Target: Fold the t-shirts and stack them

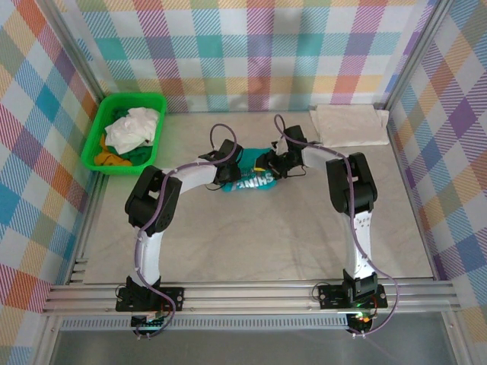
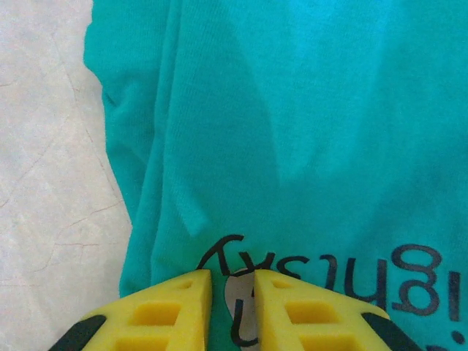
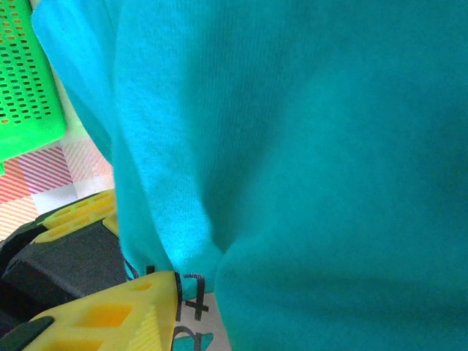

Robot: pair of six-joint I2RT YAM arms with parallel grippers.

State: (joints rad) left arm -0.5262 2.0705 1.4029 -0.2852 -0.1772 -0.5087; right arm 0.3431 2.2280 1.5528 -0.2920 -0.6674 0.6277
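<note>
Across the middle of the pale, stone-patterned tabletop (image 1: 251,243) I have the teal t-shirt (image 1: 255,184) lying bunched, its white lettering facing up. The left arm (image 1: 183,179) and right arm (image 1: 346,186) both bend inward over it.

On my left wrist feed, the left jaws sit low on the shirt's printed part. Their yellow fingers (image 2: 183,311) are almost together, with the shirt's print showing in the narrow gap. On the right wrist feed the same cloth hangs close across the lens. One yellow finger (image 3: 110,314) shows at the lower left and its partner is under the fabric, and the right jaws stand part open.

Pastel plaid walls (image 1: 251,53) close three sides, and an aluminium rail (image 1: 251,293) runs along the near edge.

A folded cream t-shirt (image 1: 350,125) lies flat in the far right corner, well apart from the arms. The green basket (image 1: 133,96) sits in the far left corner and holds a white shirt (image 1: 133,129), a green one (image 1: 141,154) and an orange one (image 1: 106,160).

Bare tabletop stretches between the teal t-shirt and the near rail, and again between the shirt and the far wall.
</note>
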